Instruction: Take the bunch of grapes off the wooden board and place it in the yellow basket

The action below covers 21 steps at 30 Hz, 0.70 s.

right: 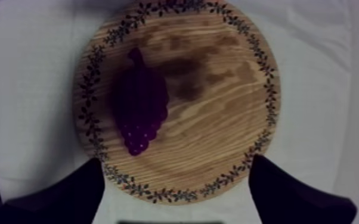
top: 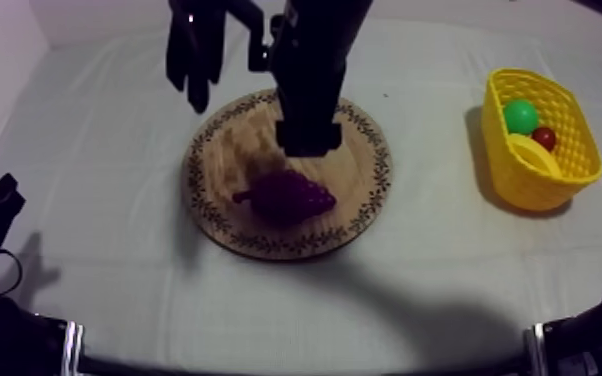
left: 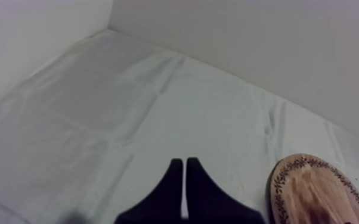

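Above the wooden board (right: 217, 131), right fingers (right: 80, 190) spread wide, clear of the bunch of grapes (right: 139, 110) below; left fingers (left: 173, 190) pressed together.

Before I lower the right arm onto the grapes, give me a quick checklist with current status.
1. Right gripper open: ok, fingers wide apart above the board.
2. Grapes free on the board: ok.
3. Grapes centred between the fingers: not ok, nearer one finger.
4. Left gripper clear: ok, shut, well to the left of the board.
5. Basket room: cannot tell; green fruit, small red fruit and banana already inside.
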Motion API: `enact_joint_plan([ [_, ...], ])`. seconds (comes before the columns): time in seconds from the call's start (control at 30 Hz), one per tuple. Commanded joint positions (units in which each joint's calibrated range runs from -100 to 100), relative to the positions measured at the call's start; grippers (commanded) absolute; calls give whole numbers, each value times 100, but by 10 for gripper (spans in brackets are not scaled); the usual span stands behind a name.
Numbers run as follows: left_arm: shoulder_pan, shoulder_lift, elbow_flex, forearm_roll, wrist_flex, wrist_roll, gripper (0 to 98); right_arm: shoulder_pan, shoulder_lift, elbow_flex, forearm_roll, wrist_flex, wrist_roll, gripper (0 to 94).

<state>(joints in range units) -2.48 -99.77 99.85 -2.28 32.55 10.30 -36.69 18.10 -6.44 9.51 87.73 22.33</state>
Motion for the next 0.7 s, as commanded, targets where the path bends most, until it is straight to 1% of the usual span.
enact_joint_plan([
  [0.0,-1,3,4,1,3,-2,0,9,199,114,-3,-71,-10,795],
  [0.37,-1,3,4,1,3,-2,0,35,1085,401,-2,-530,-53,801],
  [0.67,-1,3,4,1,3,-2,0,15,1600,398,-84,-626,-60,797],
])
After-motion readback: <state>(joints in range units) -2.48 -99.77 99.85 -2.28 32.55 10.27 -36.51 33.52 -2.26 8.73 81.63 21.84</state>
